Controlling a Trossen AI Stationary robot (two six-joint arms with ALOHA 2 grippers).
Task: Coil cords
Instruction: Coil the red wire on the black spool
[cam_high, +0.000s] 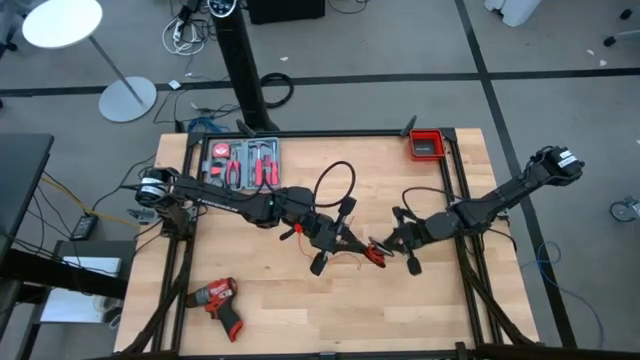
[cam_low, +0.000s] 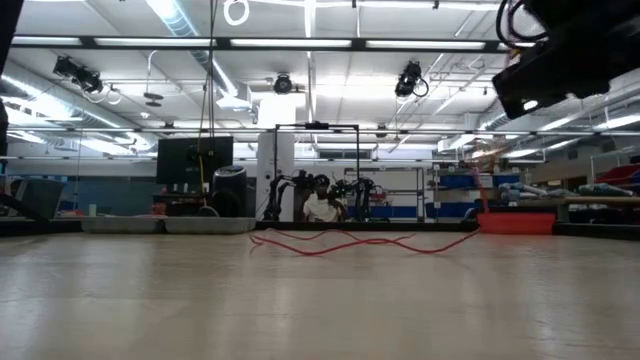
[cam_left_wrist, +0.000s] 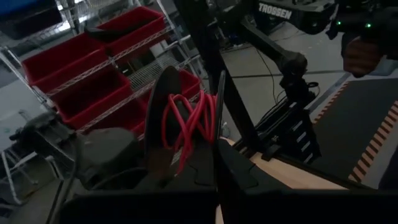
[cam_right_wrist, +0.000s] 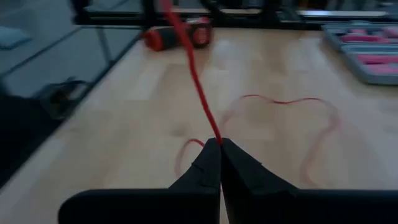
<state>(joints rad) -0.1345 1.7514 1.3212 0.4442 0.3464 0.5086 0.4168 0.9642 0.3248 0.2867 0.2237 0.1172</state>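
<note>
2 grippers meet mid-table: left gripper (cam_left_wrist: 186, 140) pinches red wire (cam_right_wrist: 198, 84) loops, and right gripper (cam_right_wrist: 219, 163), at 3 o'clock, pinches its strand.

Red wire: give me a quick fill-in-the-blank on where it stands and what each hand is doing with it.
1. The right hand is shut on the ____ wire.
2. The left hand holds several ____ of that wire between its fingers.
3. The drill lies on the table nearer the ____ arm.
4. The black cable forms an open ____ near the table's middle.

Missing words: red; loops; left; loop
</note>
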